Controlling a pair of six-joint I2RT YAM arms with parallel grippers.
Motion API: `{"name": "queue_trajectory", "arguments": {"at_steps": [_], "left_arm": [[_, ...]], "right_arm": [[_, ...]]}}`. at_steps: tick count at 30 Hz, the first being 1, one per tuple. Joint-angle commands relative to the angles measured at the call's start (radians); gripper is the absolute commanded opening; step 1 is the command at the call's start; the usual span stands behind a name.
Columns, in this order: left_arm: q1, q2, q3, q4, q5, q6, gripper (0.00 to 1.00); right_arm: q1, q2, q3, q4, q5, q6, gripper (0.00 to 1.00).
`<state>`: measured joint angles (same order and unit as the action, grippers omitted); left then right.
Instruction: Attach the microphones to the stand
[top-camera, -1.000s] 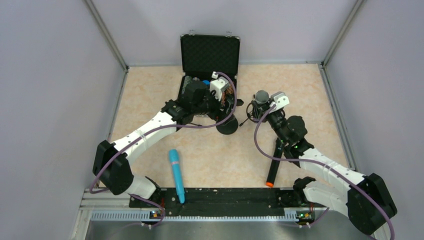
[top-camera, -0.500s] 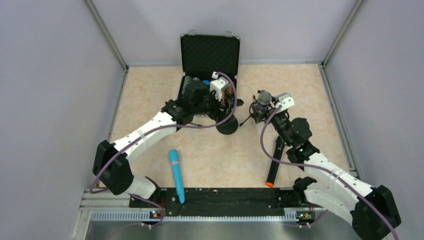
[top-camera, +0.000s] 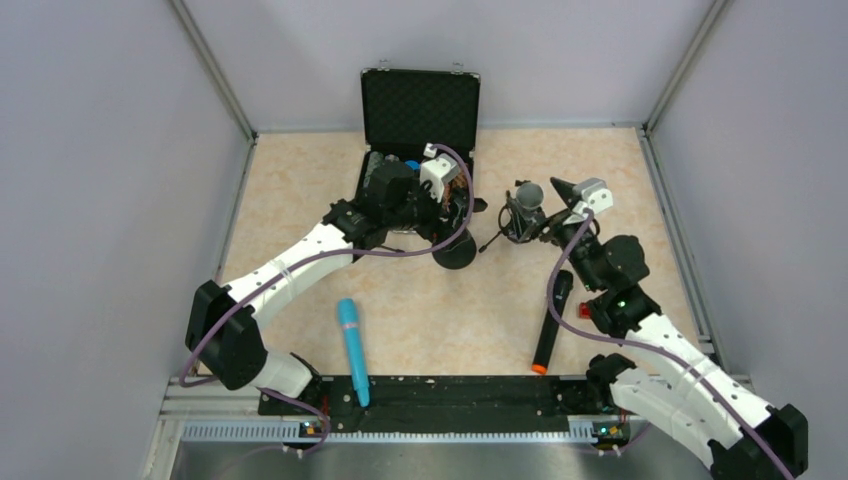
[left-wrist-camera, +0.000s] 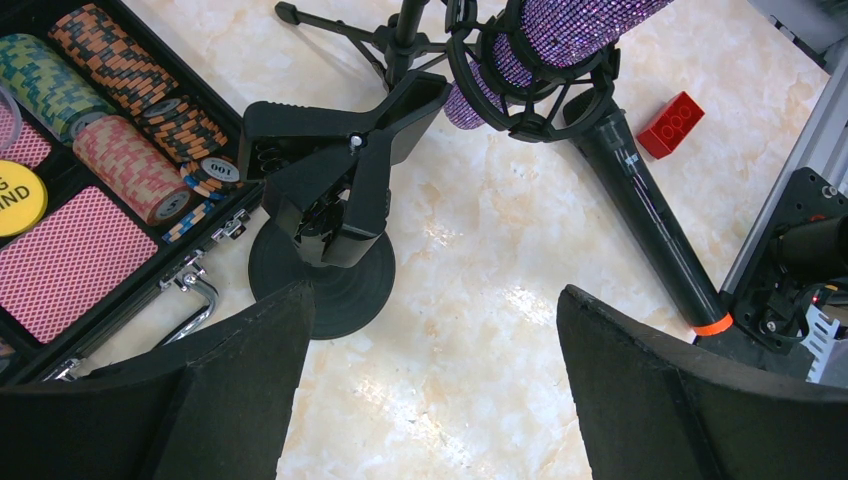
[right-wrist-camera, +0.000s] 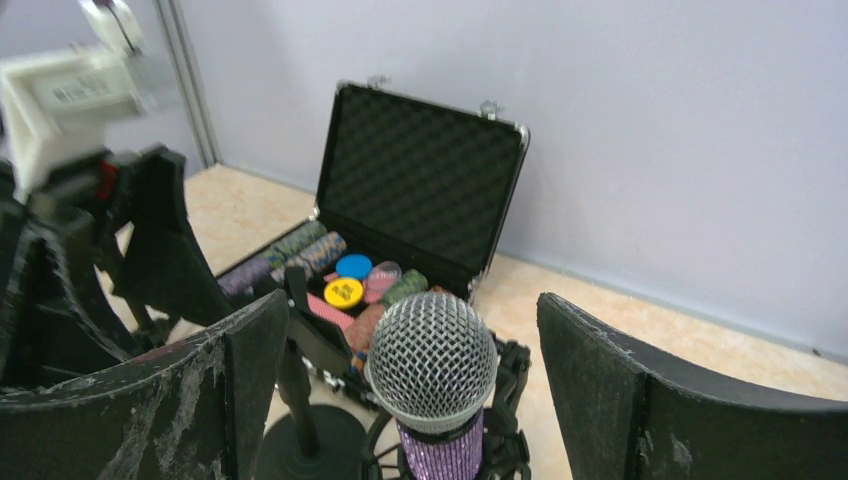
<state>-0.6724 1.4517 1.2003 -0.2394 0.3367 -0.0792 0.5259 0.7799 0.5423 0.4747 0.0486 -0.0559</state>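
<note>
Seeing left hand (left-wrist-camera: 435, 300) and right hand (right-wrist-camera: 412, 298) both apart, we feared the right, just beside the purple microphone (right-wrist-camera: 432, 360) in its stand (left-wrist-camera: 400, 35), could topple it.

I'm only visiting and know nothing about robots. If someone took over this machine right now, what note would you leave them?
Left gripper: open, empty, close to the black clamp stand with a round base.
Right gripper: open, fingers either side of the glittery purple microphone with a silver grille, not gripping it.
Done: that microphone sits in the ring holder of the black tripod stand.
Left: the all-turquoise microphone and the black microphone with an orange end lie on the table; that clamp stand holds nothing.
</note>
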Motion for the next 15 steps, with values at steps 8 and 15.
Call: {"name": "queue_trajectory", "arguments": {"at_steps": [8, 15], "left_arm": [[-0.003, 0.007, 0.006, 0.039, 0.020, -0.009, 0.94], [-0.003, -0.003, 0.006, 0.036, -0.007, -0.003, 0.94]], "right_arm": [[-0.007, -0.070, 0.154, -0.046, -0.108, 0.037, 0.91], [-0.007, 0.000, 0.270, -0.159, -0.268, 0.119, 0.91]]}}
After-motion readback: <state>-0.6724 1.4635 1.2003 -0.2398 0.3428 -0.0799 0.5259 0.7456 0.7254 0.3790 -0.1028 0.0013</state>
